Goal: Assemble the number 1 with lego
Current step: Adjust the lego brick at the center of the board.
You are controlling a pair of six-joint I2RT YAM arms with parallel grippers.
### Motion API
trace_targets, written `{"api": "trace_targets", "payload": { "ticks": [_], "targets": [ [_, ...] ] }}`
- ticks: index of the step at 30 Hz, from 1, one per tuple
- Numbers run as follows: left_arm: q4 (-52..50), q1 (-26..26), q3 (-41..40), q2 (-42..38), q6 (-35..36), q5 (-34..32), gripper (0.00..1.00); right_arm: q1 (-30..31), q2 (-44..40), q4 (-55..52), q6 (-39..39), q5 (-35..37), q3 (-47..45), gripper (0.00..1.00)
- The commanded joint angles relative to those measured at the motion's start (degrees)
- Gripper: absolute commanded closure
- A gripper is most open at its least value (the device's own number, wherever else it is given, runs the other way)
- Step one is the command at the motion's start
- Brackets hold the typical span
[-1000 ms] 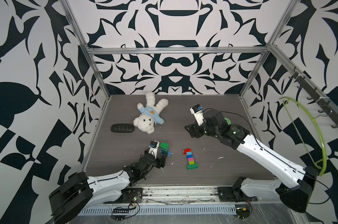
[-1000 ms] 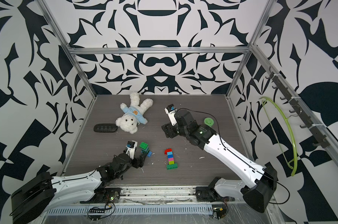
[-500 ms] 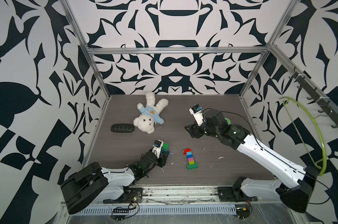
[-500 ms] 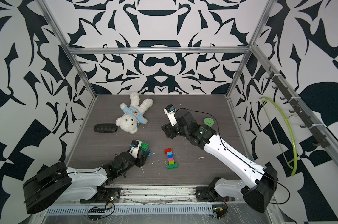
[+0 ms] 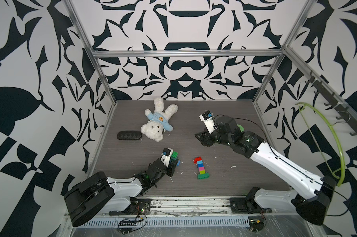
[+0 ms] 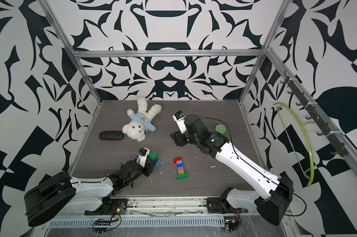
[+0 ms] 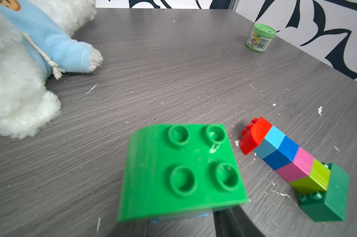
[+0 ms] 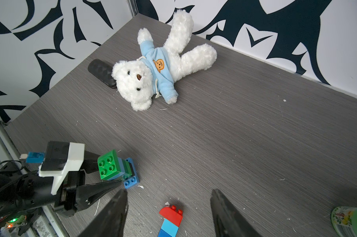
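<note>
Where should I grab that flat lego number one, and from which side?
Grip the lego number one across its narrow column, at the blue and pink bricks, coming straight down. It lies flat on the table, long straight sides exposed; the rounded red top and wider green base suit jaws less, I'd judge.

**No legible words; one figure in bricks**

No word or brand can be read anywhere. The jar [image 7: 260, 38] carries a paper label [image 7: 258, 41] with a barcode and a leafy yellow-and-green picture; its print is too small to make out. In a top view its lid [image 6: 221, 129] shows faint embossed marks, also unreadable. The bear [image 8: 153, 71] wears a blue top with an orange badge [image 8: 159, 65] showing a small face, without letters. The bricks [image 5: 200, 168] lying flat form the figure 1.
</note>
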Motion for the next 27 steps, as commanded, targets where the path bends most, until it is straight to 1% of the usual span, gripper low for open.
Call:
{"api": "trace_targets", "payload": {
  "ticks": [1,4,10,15,18,20,24,25,26,27],
  "targets": [
    [0.34,0.28,0.23,0.38,0.78,-0.26,0.52,0.04,-1.82,1.56,-0.82,-0.68,0.11,0.33],
    [-1.25,0.26,0.68,-0.46,1.28,-0.69,0.53,0.04,-1.84,1.53,-0.82,-0.72,0.21,0.34],
    [-2.53,0.26,0.71,-1.54,1.35,-0.74,0.59,0.04,-1.92,1.39,-0.83,-0.79,0.37,0.35],
    [-2.87,0.26,0.94,-1.86,1.57,-0.74,0.62,0.09,-2.08,1.17,-0.78,-0.81,0.37,0.36],
    [-5.71,0.27,1.96,-3.62,1.72,-0.37,0.63,0.04,-2.11,1.17,-0.52,-0.85,0.35,0.37],
    [-11.42,0.26,3.81,-6.16,1.46,-0.64,0.63,0.08,-2.08,1.2,-0.04,-0.45,0.37,0.37],
    [-29.55,0.26,10.5,-12.49,-0.76,-0.61,0.67,0.06,-1.99,0.06,0.96,0.95,0.3,0.39],
    [-33.65,0.26,12.05,-13.68,-1.55,-0.54,0.69,0.1,-1.99,-0.14,1.3,1.35,0.12,0.4],
    [-38.47,0.26,14.09,-14.77,-2.98,-0.73,0.75,0.04,-2.15,-0.32,1.55,1.6,-0.06,0.4],
    [-43.14,0.29,16.39,-15.66,-4.29,-0.47,0.79,0.0,-2.3,-0.46,1.93,1.9,-0.35,0.4]
  ]
}}
